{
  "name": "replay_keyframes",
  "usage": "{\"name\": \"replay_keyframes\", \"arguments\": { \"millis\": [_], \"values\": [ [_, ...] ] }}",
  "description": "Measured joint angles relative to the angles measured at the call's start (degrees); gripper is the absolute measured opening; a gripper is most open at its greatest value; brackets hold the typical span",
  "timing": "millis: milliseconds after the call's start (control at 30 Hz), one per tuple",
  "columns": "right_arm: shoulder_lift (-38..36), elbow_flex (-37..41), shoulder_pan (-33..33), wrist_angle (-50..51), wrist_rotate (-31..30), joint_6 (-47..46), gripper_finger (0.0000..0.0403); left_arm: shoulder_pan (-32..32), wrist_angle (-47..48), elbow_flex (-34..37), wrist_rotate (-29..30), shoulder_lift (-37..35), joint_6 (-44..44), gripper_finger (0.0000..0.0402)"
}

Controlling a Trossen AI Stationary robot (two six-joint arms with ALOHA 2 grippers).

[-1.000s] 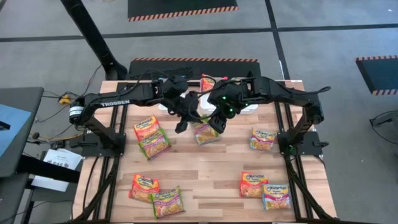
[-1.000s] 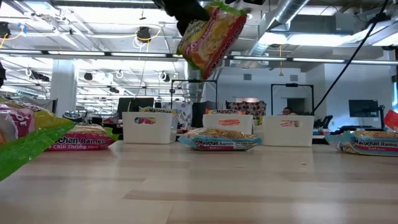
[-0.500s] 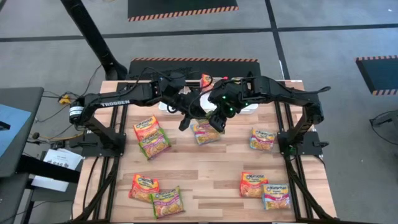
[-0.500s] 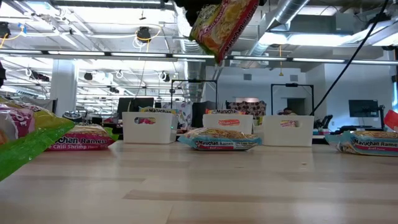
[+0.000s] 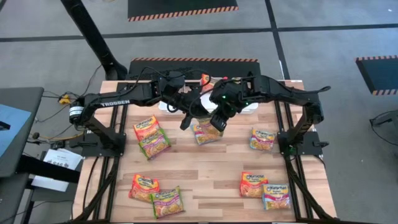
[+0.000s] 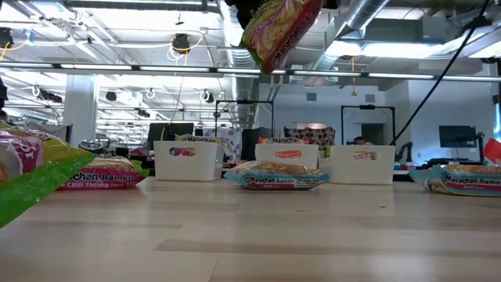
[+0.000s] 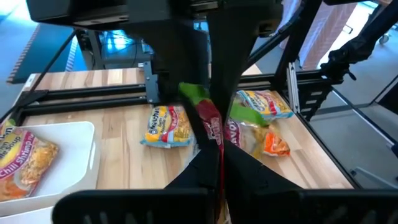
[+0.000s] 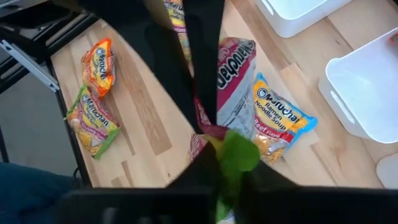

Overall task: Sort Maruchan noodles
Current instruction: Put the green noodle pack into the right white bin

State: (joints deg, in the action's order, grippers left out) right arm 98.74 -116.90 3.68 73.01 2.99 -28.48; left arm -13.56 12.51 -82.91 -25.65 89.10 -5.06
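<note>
Jaws — both clamp one noodle packet (image 6: 279, 30) aloft | wooden table (image 5: 205, 163) | white bins (image 6: 185, 160) — office behind

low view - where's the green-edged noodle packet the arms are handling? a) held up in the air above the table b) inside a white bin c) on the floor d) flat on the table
a: the green-edged noodle packet hangs high above the table and white bins, and both wrist views show it pinched by the left pincer and the right pincer.

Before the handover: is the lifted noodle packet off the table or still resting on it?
Off the table: the noodle packet hangs high above the tabletop, clamped between both grippers' shut fingers.
</note>
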Motion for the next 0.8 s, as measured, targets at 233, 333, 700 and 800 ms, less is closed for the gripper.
{"name": "replay_keyframes", "arguments": {
  "millis": [233, 333, 700, 800],
  "values": [
    [0.0, 0.0, -0.3, 2.2, -0.6, 0.0, 0.0006, -0.4, 0.4, 0.1, 1.7, -0.7, 0.4, 0.0000],
    [0.0, 0.0, -0.3, 5.4, -3.0, -0.1, 0.0005, -1.4, 0.9, 0.1, 2.3, -2.2, 0.3, 0.0000],
    [0.0, 0.0, 3.8, 14.3, -7.9, 7.4, 0.0004, -5.6, 5.6, 0.1, 2.5, -6.0, 0.3, 0.0000],
    [0.0, 0.0, 7.4, 14.2, -7.9, 12.4, 0.0003, -6.9, 6.1, 0.1, 2.6, -6.4, 1.4, 0.0000]
  ]
}}
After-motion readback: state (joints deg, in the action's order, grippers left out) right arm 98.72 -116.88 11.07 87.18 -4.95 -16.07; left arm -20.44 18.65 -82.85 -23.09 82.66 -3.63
